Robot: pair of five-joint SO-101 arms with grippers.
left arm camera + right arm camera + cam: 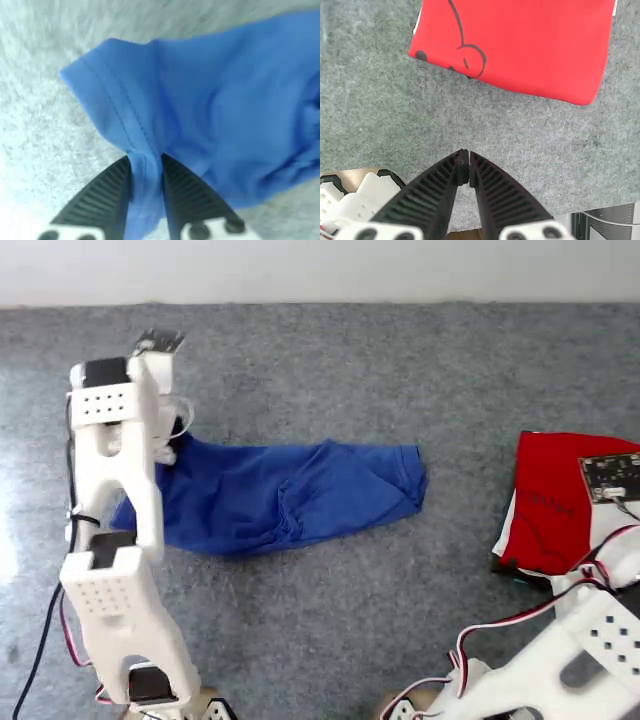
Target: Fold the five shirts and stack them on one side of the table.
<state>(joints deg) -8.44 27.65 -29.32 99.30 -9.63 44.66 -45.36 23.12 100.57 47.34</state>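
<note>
The crumpled blue cloth shirt [290, 495] lies spread out long and flat in the middle of the grey fuzzy table [400, 620]. There is one blue shirt. One folded red cloth shirt [555, 495] with a black drawing on it lies well apart from it, at the right side of the table. It sits on top of a small pile, and a white cloth edge [506, 523] peeks out from under it. I cannot tell how many shirts are in that pile. There are two white robot arms. The left gripper [146, 162] is at the left end of the blue shirt, and its two black fingers pinch a fold of the shirt's hem between them. The right gripper [469, 159] hangs over bare grey table near the red shirt, with its two fingers pressed together and nothing between them.
</note>
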